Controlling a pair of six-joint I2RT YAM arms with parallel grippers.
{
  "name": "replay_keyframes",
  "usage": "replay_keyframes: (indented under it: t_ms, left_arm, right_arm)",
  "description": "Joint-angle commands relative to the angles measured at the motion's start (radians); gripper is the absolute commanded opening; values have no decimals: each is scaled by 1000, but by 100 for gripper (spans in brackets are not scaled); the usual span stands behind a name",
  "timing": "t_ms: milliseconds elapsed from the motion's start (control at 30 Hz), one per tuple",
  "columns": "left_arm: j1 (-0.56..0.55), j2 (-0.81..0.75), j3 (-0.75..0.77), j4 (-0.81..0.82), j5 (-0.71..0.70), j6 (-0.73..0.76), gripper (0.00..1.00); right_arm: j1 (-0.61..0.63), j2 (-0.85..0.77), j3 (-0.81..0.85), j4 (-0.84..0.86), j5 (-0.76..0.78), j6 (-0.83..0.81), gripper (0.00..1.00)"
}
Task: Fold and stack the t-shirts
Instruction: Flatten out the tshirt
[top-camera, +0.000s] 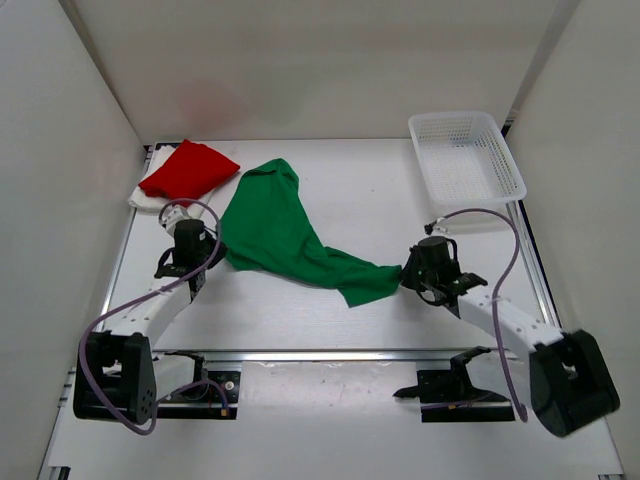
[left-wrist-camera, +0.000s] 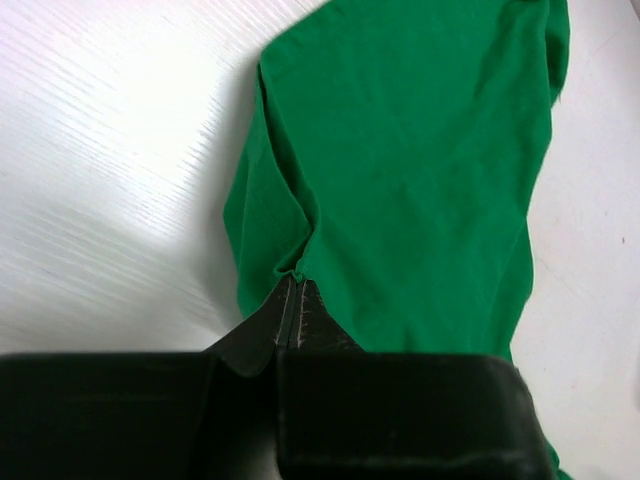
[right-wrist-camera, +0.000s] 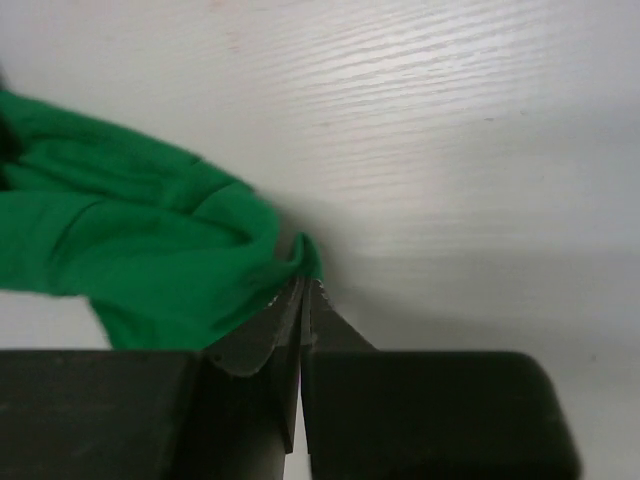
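While both arms sit low over the table (top-camera: 370, 195), the green shirt (top-camera: 285, 235) is stretched out between them. It lies rumpled across the middle of the white surface, with its upper end bunched toward the back and its lower corner trailing off to the right. The left gripper (left-wrist-camera: 290, 288) is clamped tight on the shirt's left edge, and the wrist view shows the cloth puckered right where the fingertips meet. The right gripper (right-wrist-camera: 303, 278) is pinched closed on the very tip of the shirt's right corner, with just a small nub of green fabric poking out above the jaws. The red shirt (top-camera: 190, 168) is a folded packet in the back left corner, sitting on top of the white shirt (top-camera: 143, 199), which only peeks out underneath at the left. Over in the back right corner there's a white mesh basket (top-camera: 476, 196), well apart from all the shirts.
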Motion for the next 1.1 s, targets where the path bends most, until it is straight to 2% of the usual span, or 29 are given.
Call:
replay_keyframes:
  t_ms: [0, 200, 300, 333, 400, 467, 533, 633, 733, 867, 1000, 1067]
  left_arm:
    - [-15, -59, 54, -21, -15, 18, 0]
    - [-13, -54, 48, -18, 16, 26, 0]
    - [-4, -53, 37, -5, 42, 12, 0]
    - [0, -56, 39, -7, 36, 21, 0]
    - [10, -68, 40, -16, 30, 27, 0]
    - [16, -79, 37, -15, 31, 29, 0]
    - [19, -73, 34, -16, 22, 32, 0]
    - [5, -62, 28, 1, 36, 26, 0]
    - [0, -56, 26, 2, 30, 25, 0]
    - [0, -50, 25, 10, 31, 25, 0]
    - [-6, -39, 13, 16, 30, 27, 0]
    - [-12, -34, 10, 16, 30, 20, 0]
  right_arm:
    - [32, -195, -1, -141, 64, 33, 0]
    - [113, -398, -73, -318, 35, 145, 0]
    - [86, -404, -77, -333, -52, 154, 0]
    - [93, -383, -54, -350, -110, 157, 0]
    - [154, -385, -40, -396, -94, 186, 0]
    - [235, -401, -28, -436, -32, 216, 5]
    - [216, -406, -29, -458, 7, 208, 21]
    - [86, -389, -57, -390, -56, 136, 33]
    - [12, -337, -74, -332, -94, 87, 35]
    - [42, -263, -46, -277, -71, 55, 37]
    - [133, -194, -52, -234, -22, 90, 37]
    - [130, -176, -72, -206, -45, 99, 37]
